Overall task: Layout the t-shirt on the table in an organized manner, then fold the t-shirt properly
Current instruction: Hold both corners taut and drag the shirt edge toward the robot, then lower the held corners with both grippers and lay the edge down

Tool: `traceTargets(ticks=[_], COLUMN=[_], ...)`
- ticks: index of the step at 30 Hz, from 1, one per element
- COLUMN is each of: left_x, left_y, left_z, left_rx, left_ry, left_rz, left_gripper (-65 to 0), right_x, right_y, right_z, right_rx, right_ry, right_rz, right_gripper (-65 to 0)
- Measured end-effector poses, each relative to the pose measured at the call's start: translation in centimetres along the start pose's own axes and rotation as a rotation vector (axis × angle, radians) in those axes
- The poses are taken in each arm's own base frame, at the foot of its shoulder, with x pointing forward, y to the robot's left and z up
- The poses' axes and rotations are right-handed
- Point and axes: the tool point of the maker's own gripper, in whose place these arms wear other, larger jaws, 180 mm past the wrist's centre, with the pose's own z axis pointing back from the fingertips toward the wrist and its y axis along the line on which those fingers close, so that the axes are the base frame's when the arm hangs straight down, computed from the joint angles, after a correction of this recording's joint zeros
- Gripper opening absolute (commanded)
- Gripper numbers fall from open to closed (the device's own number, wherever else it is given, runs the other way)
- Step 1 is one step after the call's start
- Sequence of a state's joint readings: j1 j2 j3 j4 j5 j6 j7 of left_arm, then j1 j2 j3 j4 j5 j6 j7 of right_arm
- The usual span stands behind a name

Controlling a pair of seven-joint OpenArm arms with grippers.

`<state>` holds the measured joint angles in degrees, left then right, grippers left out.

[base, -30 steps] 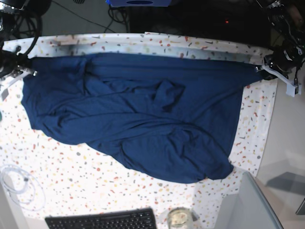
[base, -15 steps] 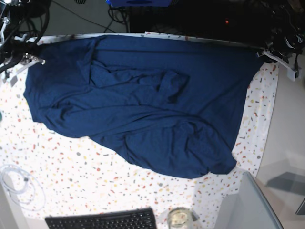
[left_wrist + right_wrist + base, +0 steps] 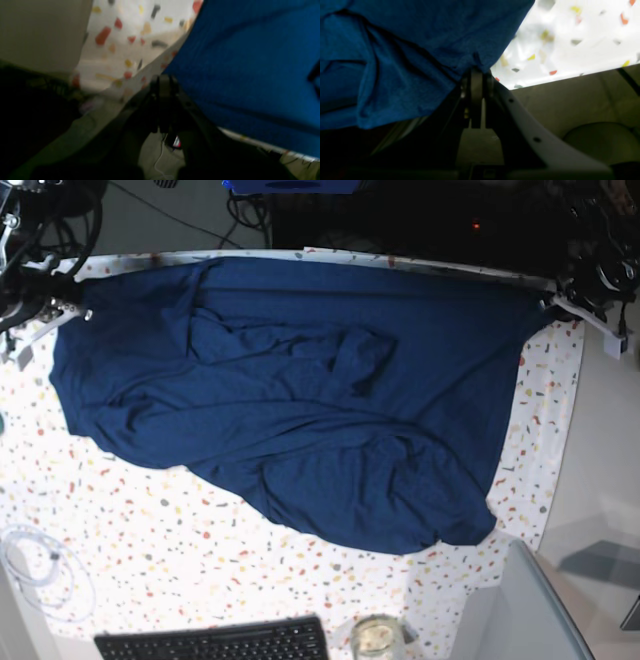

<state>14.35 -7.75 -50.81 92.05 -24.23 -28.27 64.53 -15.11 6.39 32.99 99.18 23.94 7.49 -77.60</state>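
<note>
Your left gripper point(image 3: 163, 78) is clamped on one corner of the t-shirt point(image 3: 300, 400), your right gripper point(image 3: 477, 70) on the opposite corner. Between both closed jaw pairs, the wrinkled shirt spans the table point(image 3: 180, 550), bunched toward its middle.

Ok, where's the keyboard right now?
In the base view the keyboard sits at the bottom edge, left of centre, on the table, below the t-shirt and beside a glass jar.
</note>
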Motion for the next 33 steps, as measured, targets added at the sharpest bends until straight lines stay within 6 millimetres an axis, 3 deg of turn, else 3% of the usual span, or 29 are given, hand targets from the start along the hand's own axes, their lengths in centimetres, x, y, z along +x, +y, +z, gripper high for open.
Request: traceTargets(ticks=[9,17,21,28,33], left_x=[3.1,2.9,3.4,4.7,5.2], left_y=[-1.2,-1.9,-2.4,-4.9,-5.1], left_z=[-0.7,-2.7,-3.2,-4.0,-4.7], left_rx=[-0.029,-0.073,-0.08,-0.116,-0.132], left_ry=[-0.063,-0.029,-0.029,-0.032,-0.03], left_rz=[0.019,0.076,0.068,0.054,0.083], left_gripper=[-65.0,-65.0,-65.0,-65.0,-65.0], right_x=[3.6,4.3,5.4,7.1,7.6], right_y=[1.7,2.2,2.9,2.1,2.1], right_z=[0.7,-1.7,-1.7,-2.0,-2.0], right_rx=[0.037,0.075,0.096,0.082,0.083], right_ry=[-0.075,-0.014,-0.026,-0.056,-0.078], right_rz=[0.008,-0.039,-0.042,-0.104,-0.116], right_gripper=[-64.7,-64.8,-64.8,-64.8,-64.8])
